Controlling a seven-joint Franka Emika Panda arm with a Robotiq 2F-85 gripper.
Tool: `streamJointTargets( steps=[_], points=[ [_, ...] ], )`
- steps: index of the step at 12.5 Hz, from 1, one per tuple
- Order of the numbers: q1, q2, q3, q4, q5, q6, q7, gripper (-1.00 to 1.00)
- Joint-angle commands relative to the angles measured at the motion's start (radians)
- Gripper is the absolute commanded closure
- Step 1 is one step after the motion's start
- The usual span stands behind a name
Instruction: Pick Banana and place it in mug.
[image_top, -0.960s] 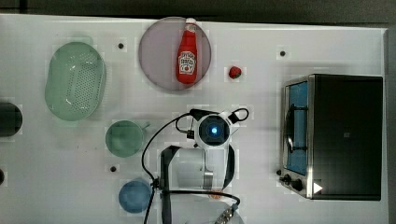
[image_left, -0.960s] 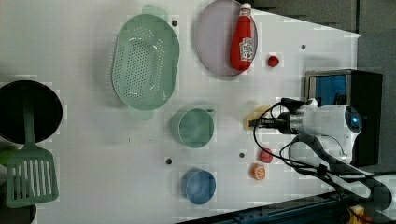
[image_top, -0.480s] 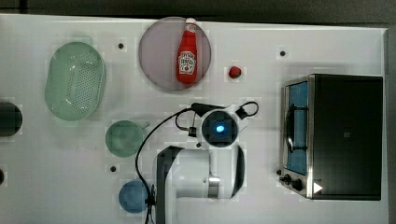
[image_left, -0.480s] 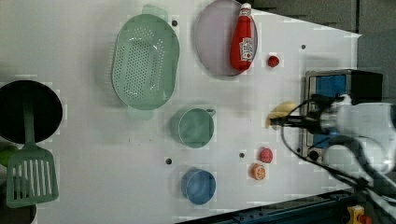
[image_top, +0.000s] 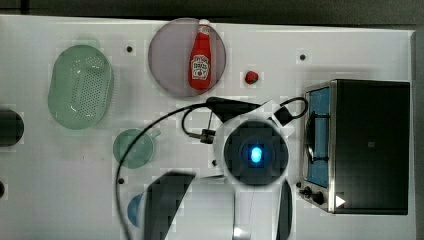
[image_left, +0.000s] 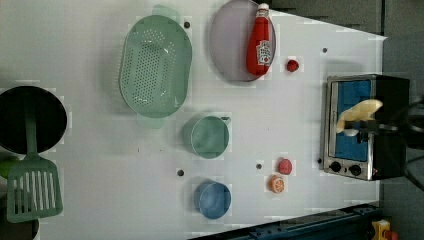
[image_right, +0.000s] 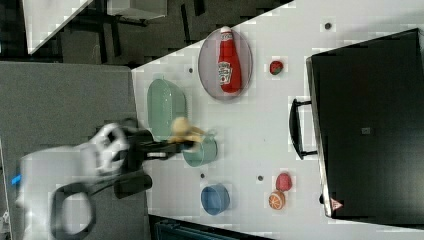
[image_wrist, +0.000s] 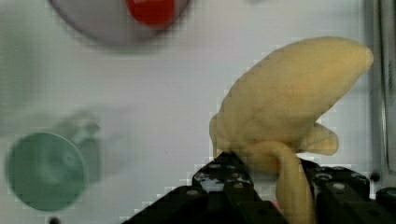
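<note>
My gripper (image_wrist: 261, 172) is clamped partway shut on the banana (image_wrist: 285, 107), which I hold up off the table (image_left: 100, 150). In the left view the banana (image_left: 357, 114) sits at about three o'clock from the mug (image_left: 210, 137), well apart.

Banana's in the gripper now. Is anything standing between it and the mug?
Nothing visible does. The gripper holds the banana above the table, and the white surface between it and the mug is bare. The mug's mouth is open and looks empty.
</note>
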Motion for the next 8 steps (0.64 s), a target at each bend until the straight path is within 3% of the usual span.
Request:
streamJointTargets(
  steps=[1,8],
  points=[
    [0.024,-0.043,0.036,0.021,0.004,-0.083,-0.005,0.49],
    [0.051,-0.018,0.273,0.026,0.122,-0.165,0.444,0.49]
  ],
)
